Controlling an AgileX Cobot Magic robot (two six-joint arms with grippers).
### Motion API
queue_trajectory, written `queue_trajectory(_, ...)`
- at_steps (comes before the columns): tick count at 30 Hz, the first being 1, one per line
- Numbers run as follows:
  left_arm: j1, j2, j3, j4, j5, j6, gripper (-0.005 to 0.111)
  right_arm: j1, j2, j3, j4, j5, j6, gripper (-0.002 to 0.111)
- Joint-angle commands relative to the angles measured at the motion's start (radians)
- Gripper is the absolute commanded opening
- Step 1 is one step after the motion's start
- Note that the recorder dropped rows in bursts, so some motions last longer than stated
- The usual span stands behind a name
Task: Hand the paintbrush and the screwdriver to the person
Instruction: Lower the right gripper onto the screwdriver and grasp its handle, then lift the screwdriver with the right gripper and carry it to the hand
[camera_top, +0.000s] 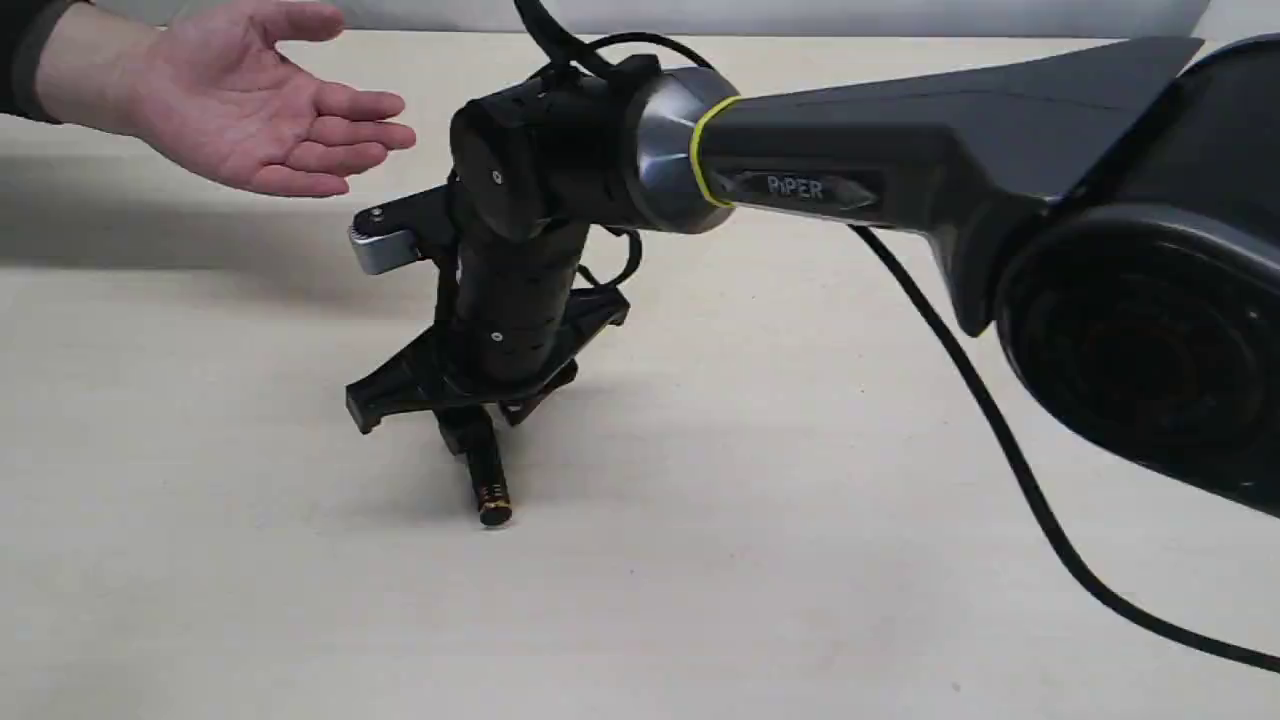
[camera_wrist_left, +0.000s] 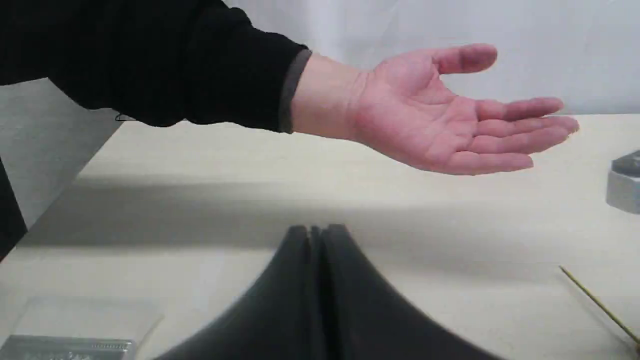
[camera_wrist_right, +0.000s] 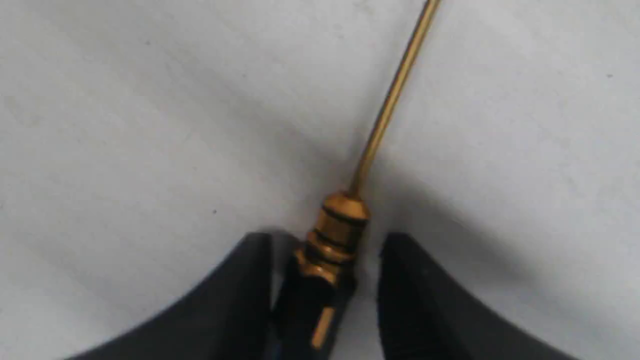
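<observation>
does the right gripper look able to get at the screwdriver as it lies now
Probably yes. The right gripper sits low over the table with its jaws open on either side of the handle of the screwdriver; nothing else shows between them.

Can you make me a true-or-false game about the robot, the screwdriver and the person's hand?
1. The person's hand is open with nothing in it. True.
2. The screwdriver already lies in the person's palm. False: it is down on the table, between the fingers of the right robot hand.
3. The left robot hand is shut and holds nothing. True.
4. The screwdriver's handle is red. False: it is black with gold collars.
5. The right robot hand is clamped tight on the screwdriver. False: its fingers are apart, with a gap beside the handle.
</observation>
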Motion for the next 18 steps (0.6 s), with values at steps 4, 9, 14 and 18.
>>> queue_trajectory(4, -0.008, -0.002, 0.002, -0.004, -0.004, -0.002, 0.000, 0.001, 0.020, 0.004, -0.031, 0.018, -0.058, 0.004)
queue_trajectory(9, -0.008, -0.002, 0.002, -0.004, -0.004, -0.002, 0.000, 0.007, -0.025, 0.004, 0.004, 0.100, -0.115, 0.004)
queue_trajectory(14, -0.008, -0.002, 0.002, -0.004, -0.004, -0.002, 0.000, 0.071, -0.145, 0.004, -0.013, 0.231, -0.171, 0.004)
queue_trajectory(18, -0.008, -0.002, 0.002, -0.004, -0.004, -0.002, 0.000, 0.143, -0.280, 0.004, -0.053, 0.171, -0.211, 0.004)
